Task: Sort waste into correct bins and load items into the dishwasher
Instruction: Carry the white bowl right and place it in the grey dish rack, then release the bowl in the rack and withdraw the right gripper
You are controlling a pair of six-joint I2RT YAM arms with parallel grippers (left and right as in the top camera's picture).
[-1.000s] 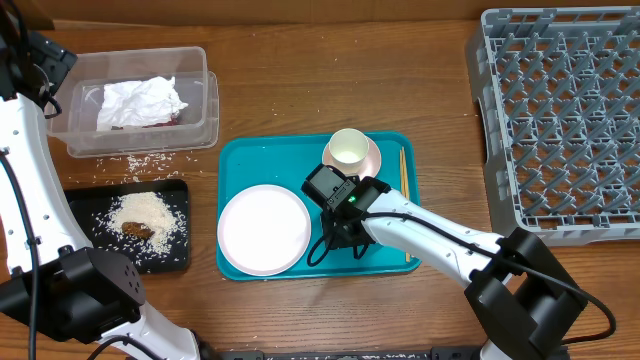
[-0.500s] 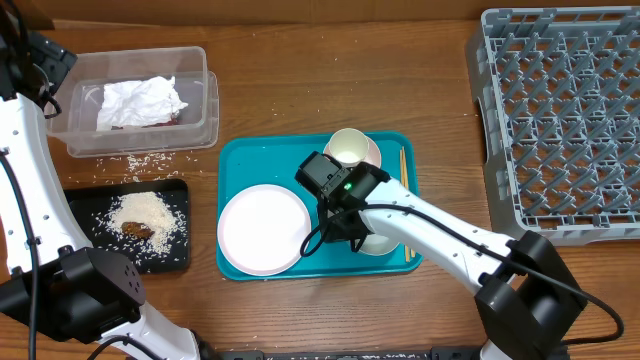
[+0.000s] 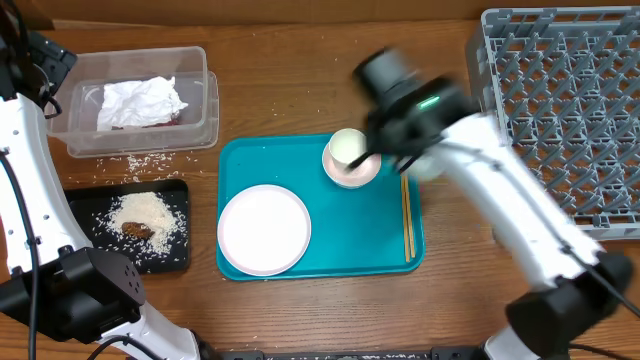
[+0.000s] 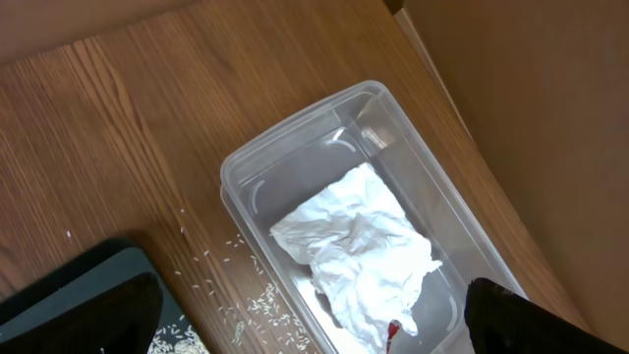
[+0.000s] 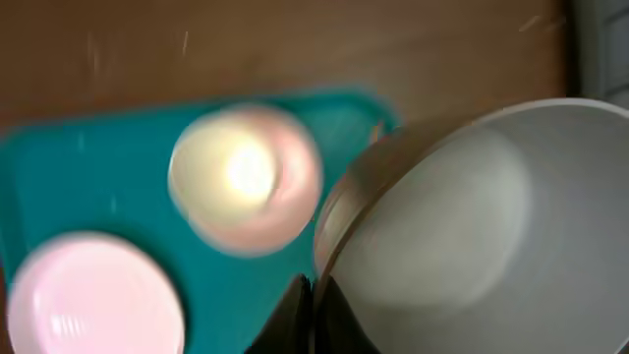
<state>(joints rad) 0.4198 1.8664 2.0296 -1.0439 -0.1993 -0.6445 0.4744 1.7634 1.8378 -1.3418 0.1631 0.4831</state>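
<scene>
My right gripper (image 5: 314, 295) is shut on the rim of a white bowl (image 5: 472, 216) and holds it in the air over the teal tray's far right corner; in the overhead view the gripper (image 3: 402, 148) and bowl (image 3: 428, 166) are blurred. A cup in a small bowl (image 3: 350, 155), a white plate (image 3: 264, 229) and chopsticks (image 3: 406, 215) lie on the teal tray (image 3: 350, 235). The grey dish rack (image 3: 560, 120) stands at the right. My left gripper (image 4: 314, 329) is open above the clear tub (image 4: 236, 177), which holds the napkin (image 4: 364, 246) and red wrapper (image 4: 393, 329).
The black tray (image 3: 85, 200) at the front left holds rice and a brown scrap (image 3: 138, 231). Loose rice grains (image 3: 130, 160) lie on the wood between the tub (image 3: 210, 110) and the black tray.
My right gripper has lifted the white bowl from the teal tray's front right and swung it up and right towards the dish rack. The left arm has not moved.
</scene>
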